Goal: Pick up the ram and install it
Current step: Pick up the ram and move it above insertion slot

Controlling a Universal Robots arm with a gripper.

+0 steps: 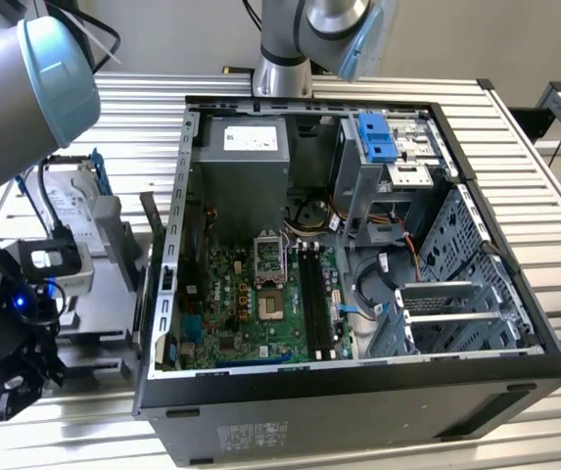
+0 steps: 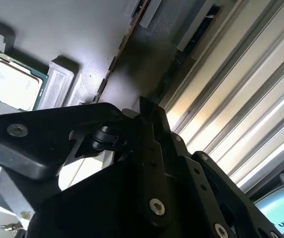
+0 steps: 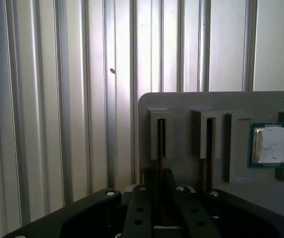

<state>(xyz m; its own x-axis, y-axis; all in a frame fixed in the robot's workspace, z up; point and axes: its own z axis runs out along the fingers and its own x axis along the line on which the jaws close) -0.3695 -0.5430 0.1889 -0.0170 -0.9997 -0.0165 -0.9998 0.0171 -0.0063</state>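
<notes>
A bench (image 1: 143, 108) of ribbed silver metal slats fills the scene, and on it lies an open black computer case (image 1: 358, 392), its side panel off. Inside, we see a green motherboard (image 1: 251, 304) with long black memory slots (image 1: 311, 294) running along it. Toward the exterior view's left of the case, the grey and pale blue robot arm (image 1: 25, 78) bends down over a grey holder (image 3: 191, 104) that sits on the bench just beside the case. A silver hard drive (image 1: 70, 211) in a blue bracket stands near that holder. In the first wrist view, the black hand (image 3: 162, 183) points straight at the holder. The ram (image 3: 160, 141) stands on its long edge in one of the holder's narrow upright slots, directly ahead of the hand and very close to its tip. A second stick (image 3: 210, 144) stands the same way in the neighbouring slot, and a square processor (image 3: 273, 144) with a silver lid rests in a pocket beyond it. We cannot tell whether the hand is apart, together or clamped on anything, nor whether it touches the ram.
</notes>
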